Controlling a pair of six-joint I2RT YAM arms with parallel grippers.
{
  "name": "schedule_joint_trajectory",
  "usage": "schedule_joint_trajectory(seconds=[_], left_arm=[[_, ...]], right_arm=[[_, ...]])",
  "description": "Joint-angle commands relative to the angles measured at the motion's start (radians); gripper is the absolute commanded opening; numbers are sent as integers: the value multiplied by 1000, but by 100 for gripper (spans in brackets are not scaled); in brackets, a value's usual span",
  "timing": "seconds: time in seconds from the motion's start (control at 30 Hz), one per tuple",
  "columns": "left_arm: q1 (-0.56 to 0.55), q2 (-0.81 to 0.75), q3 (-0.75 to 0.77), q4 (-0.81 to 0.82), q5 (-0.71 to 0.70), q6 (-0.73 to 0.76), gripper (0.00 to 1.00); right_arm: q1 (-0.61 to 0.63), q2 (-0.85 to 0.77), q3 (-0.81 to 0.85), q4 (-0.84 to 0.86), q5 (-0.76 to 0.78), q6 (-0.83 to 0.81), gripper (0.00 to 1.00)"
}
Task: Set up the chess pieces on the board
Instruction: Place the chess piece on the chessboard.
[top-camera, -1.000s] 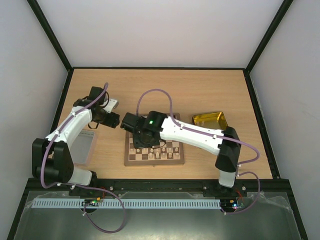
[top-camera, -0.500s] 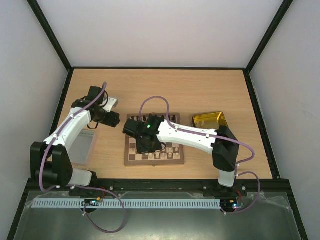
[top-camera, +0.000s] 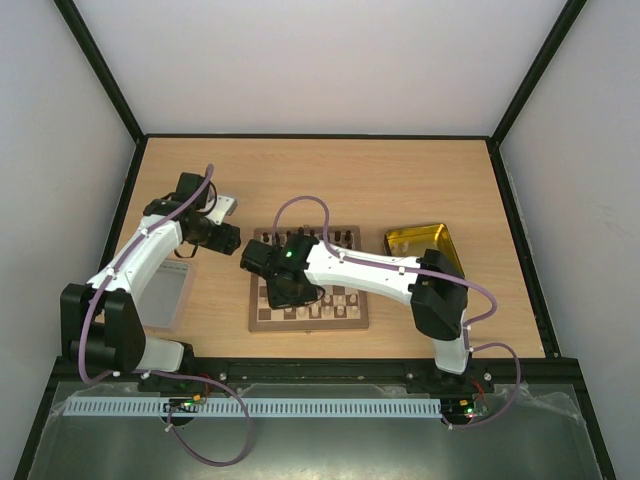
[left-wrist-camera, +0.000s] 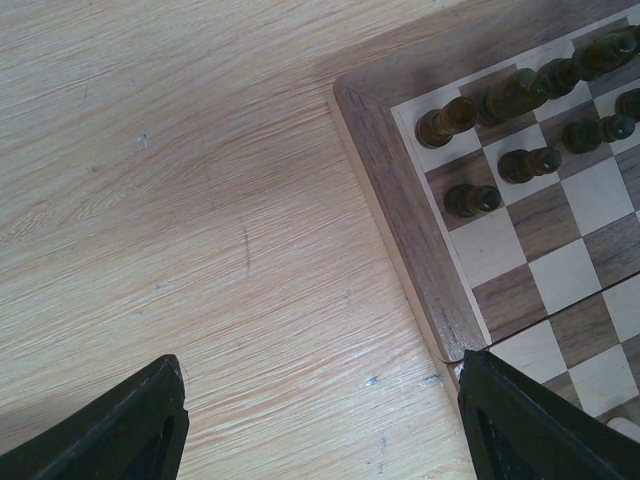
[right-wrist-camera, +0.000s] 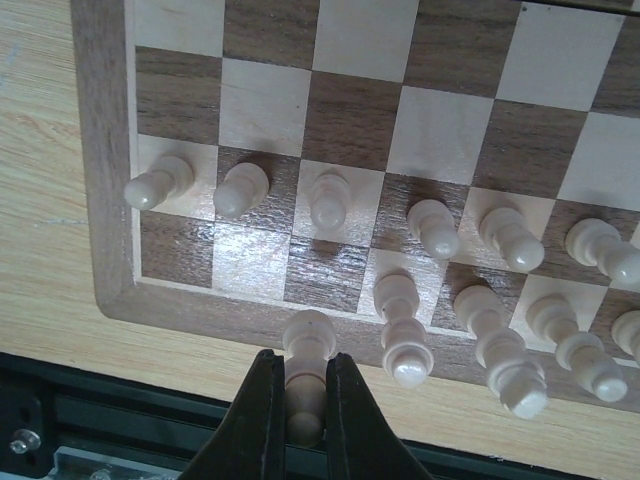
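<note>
Judging by the board (right-wrist-camera: 104, 200), we are near the end of the cream side. The right jaws are clenched on a cream piece (right-wrist-camera: 309, 335) with a round head, holding it at the board's near border, beside the left end of the cream back row in the right wrist view. A row of cream pawns (right-wrist-camera: 330, 200) stands one rank in. Nearer the border, several taller cream pieces (right-wrist-camera: 400, 330) already occupy the back row. The squares at that row's left end, next to the held piece, are bare. We take those to be what is left on this side, though the right end of the row runs out of view.

At the far corner, the left wrist view shows dark pieces (left-wrist-camera: 470, 200) standing in two rows, as far as that frame reaches. The left jaws are released and hold nothing, hovering over the bare surface (left-wrist-camera: 200, 200) just beside that corner of the board.

From above, the right arm (top-camera: 370, 268) hides much of the board, so we cannot count the full set. The yellow tray (top-camera: 420, 240) sits well apart to the right, and we cannot tell whether any pieces remain in it.
</note>
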Motion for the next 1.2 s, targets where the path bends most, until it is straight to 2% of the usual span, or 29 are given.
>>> schedule_joint_trajectory(seconds=[0.0, 0.63, 1.17], left_arm=[[3, -5, -13, 8, 17, -2, 75], [4, -26, -25, 9, 13, 1, 76], [3, -35, -30, 12, 15, 0, 77]], right_arm=[[4, 34, 33, -1, 11, -10, 2], [3, 69, -1, 48, -5, 3, 2], [4, 89, -3, 12, 15, 22, 2]])
